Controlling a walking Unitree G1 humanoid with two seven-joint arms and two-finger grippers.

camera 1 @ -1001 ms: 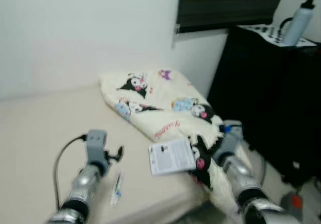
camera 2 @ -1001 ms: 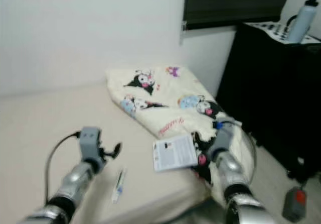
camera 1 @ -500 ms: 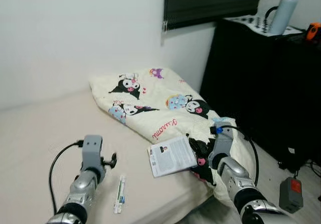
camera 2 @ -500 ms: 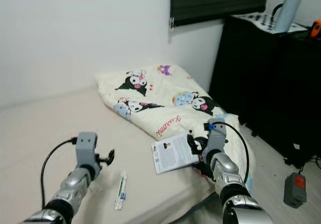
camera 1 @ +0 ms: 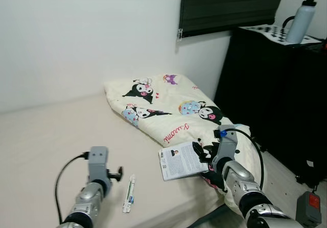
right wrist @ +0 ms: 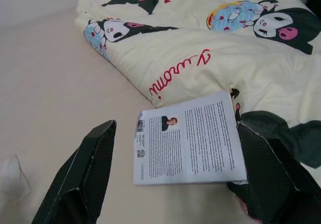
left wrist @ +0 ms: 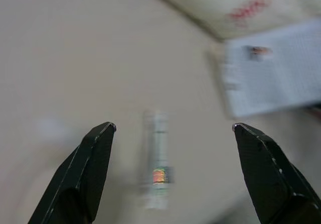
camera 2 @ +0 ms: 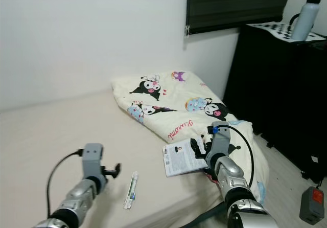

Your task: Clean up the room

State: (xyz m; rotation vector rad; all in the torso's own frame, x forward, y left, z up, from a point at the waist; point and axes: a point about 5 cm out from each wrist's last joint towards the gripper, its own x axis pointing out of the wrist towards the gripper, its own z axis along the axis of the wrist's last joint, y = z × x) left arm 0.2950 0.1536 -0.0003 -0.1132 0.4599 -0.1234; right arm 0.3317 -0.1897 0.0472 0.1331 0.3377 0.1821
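Left eye view: most of the frame is taken up by a wide beige bed (camera 1: 46,131), seen from its near edge, with a white wall behind it. A cream quilt printed with black cartoon characters (camera 1: 168,105) is spread across the centre and right of the frame, with one end draped over the bed's edge at lower right. A tall black cabinet (camera 1: 276,90) is seen at the right edge, and a grey water bottle (camera 1: 300,14) stands on it at upper right. A white printed booklet (camera 1: 183,160) lies in the lower centre, partly on the quilt's edge. A thin white pen-like tube (camera 1: 128,193) lies on the bare bed at lower left of centre. The left gripper (left wrist: 170,133) is held well above the tube with its fingers spread wide and nothing between them. The right gripper (right wrist: 175,128) is likewise spread wide and empty, pointed towards the booklet
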